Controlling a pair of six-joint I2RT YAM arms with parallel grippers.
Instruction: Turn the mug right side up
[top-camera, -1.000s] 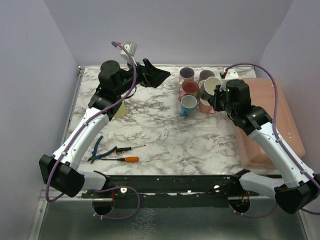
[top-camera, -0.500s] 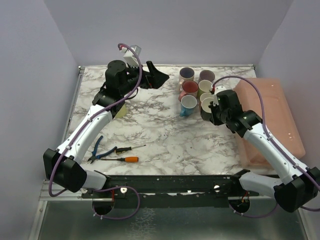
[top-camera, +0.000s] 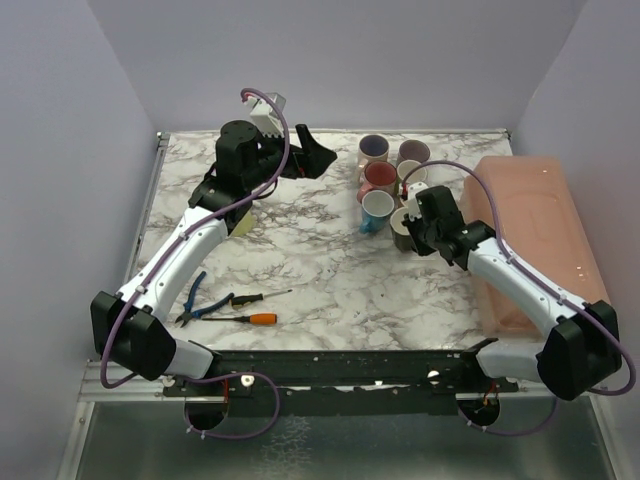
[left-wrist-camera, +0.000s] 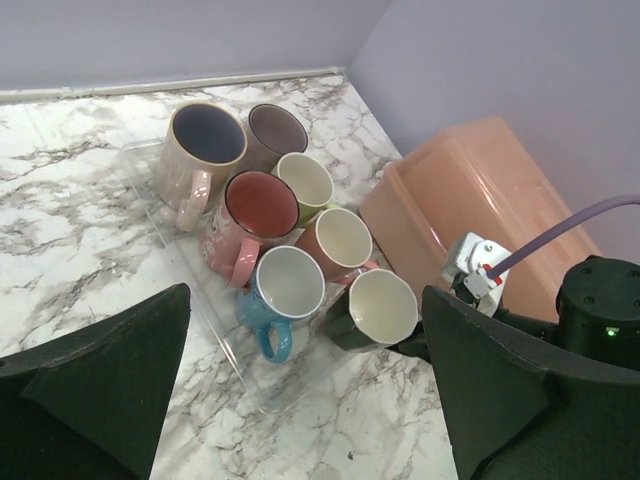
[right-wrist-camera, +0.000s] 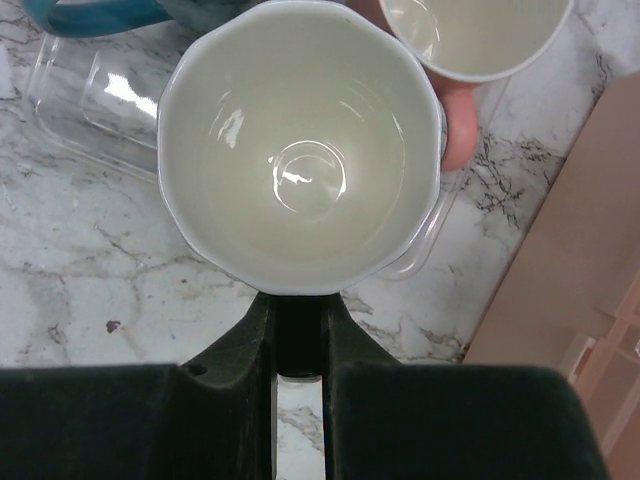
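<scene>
The mug (right-wrist-camera: 300, 150) is dark outside and cream inside, and it stands mouth up. It sits at the near right corner of the clear tray (left-wrist-camera: 215, 330), beside the blue mug (left-wrist-camera: 288, 285). My right gripper (right-wrist-camera: 298, 300) is shut on its dark handle, which shows between the two fingers. From above, the mug (top-camera: 404, 228) shows just left of the right gripper (top-camera: 420, 226). I cannot tell whether its base touches down. My left gripper (top-camera: 310, 155) hangs open and empty over the back of the table, left of the mugs; its fingers (left-wrist-camera: 100, 390) frame the tray.
Several other upright mugs (top-camera: 380, 175) fill the clear tray. A pink bin (top-camera: 540, 230) lies bottom up along the right edge, close to the right arm. Blue pliers (top-camera: 195, 300) and two screwdrivers (top-camera: 255, 318) lie at the near left. A pale yellow object (top-camera: 241, 221) shows under the left arm.
The right arm lowered the mug nearly straight down, mouth up, at the tray's near right corner. The left gripper sank slightly, still open.
</scene>
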